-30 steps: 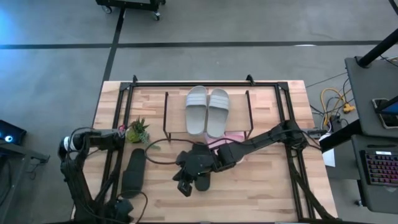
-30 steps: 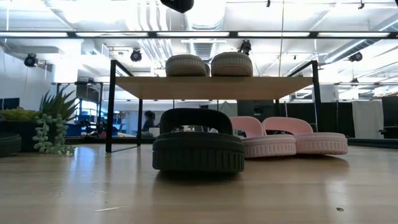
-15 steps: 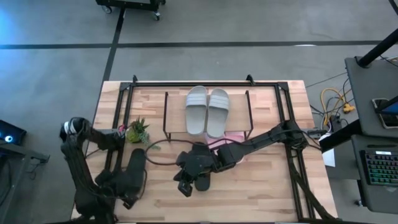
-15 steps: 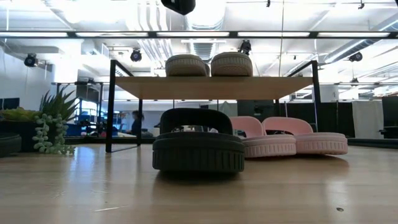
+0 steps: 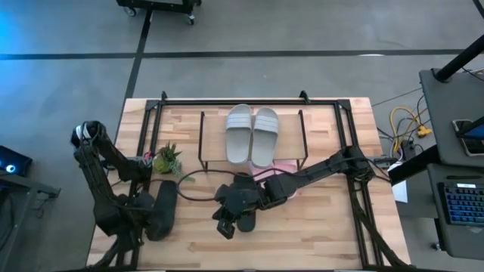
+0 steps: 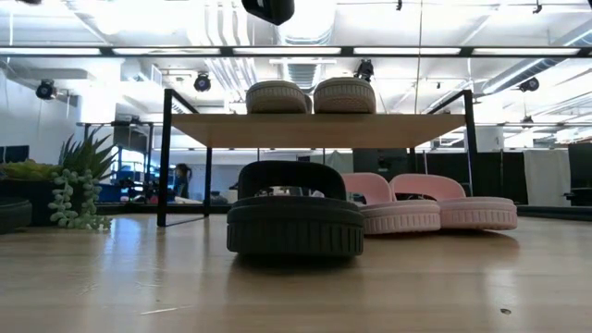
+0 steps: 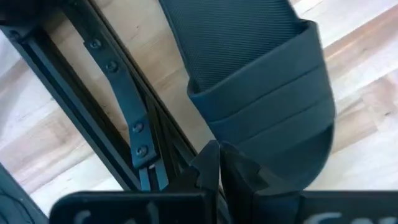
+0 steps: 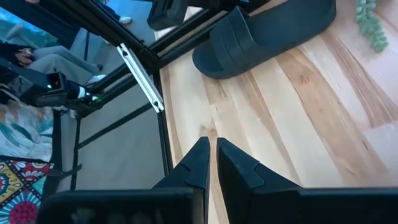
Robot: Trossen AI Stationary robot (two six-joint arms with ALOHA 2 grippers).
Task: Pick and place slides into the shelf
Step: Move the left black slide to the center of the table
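Slides are mostly sorted already: two grey-green slides (image 5: pixel 252 134) sit on the shelf (image 5: pixel 204 136) top board, and two pink slides (image 6: pixel 428 214) lie under it on the table (image 5: pixel 333 227).

Starting at the left, the left gripper (image 5: pixel 140 219) hangs low over a black slide (image 5: pixel 162 209) lying on the table just beside the plant (image 5: pixel 167 159) and the black table frame (image 5: pixel 144 151). In the left wrist view its fingers (image 7: pixel 208 171) are closed tip to tip, right at the slide's strap end, holding nothing. So the step in hand looks like the approach to this slide. Next, I reckon, the fingers need to part, take the strap or one edge, and carry the slide toward the shelf's lower level without snagging the frame bar alongside.

In the middle, the second black slide (image 6: pixel 294 220) rests on the table in front of the shelf, not yet stowed. The right gripper (image 5: pixel 224 227) hovers there at the near end of that slide; in its wrist view the fingers (image 8: pixel 202 158) are pressed together and empty, over bare wood.

From above, the right arm covers most of the middle black slide, and the pink pair shows only as a sliver past the top board. How near the left fingertips are to the strap is hard to judge; they may be touching it, but I cannot be sure. At table height a dark part of the right gripper shows at the top edge.
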